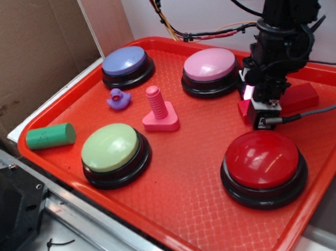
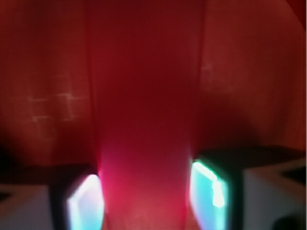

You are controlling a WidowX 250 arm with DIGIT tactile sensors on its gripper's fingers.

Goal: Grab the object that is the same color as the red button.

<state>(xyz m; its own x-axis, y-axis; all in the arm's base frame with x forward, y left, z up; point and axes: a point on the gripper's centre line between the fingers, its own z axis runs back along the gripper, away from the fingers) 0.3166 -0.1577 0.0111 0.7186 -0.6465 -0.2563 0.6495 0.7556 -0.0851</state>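
Gripper [image 1: 264,107] is lowered over the red block [image 1: 303,98], which lies on the tray [image 1: 178,183] between the pink button [image 1: 210,64] and the red button [image 1: 263,160]. In the wrist view the block [image 2: 146,120] is seen between both fingers [image 2: 84,203], pads at its sides; whether the jaws are closed can't be told. The view is blurred.

— What do you see on your tray [image 1: 181,217]?

— Your gripper [image 1: 263,103] is down over the red block [image 1: 302,97], between the pink button [image 1: 210,65] and the red button [image 1: 262,160].

— Are its jaws closed?

— You can't tell from here; the arm hides them.
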